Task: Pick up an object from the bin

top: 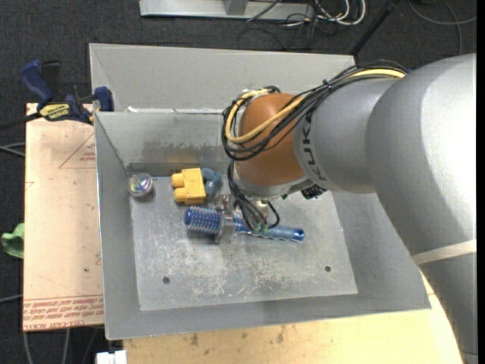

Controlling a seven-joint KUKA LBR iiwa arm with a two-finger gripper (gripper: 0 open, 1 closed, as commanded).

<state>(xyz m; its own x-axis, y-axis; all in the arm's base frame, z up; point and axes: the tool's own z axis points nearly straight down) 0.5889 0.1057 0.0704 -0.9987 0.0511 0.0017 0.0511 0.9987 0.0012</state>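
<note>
My gripper (236, 214) hangs low under the arm's orange cover, in the middle of the bin floor. It sits right over the neck of a blue brush. The brush's round bristle head (201, 220) pokes out to the left and its translucent blue handle (282, 234) runs out to the right. I cannot tell whether the gripper touches the brush. A yellow plastic block (188, 186) lies just up and left of the gripper, with a small pale blue piece (211, 179) against its right side.
A small shiny silver round thing (140, 185) rests near the bin's back left corner. The big grey arm covers the bin's right side and back right corner.
</note>
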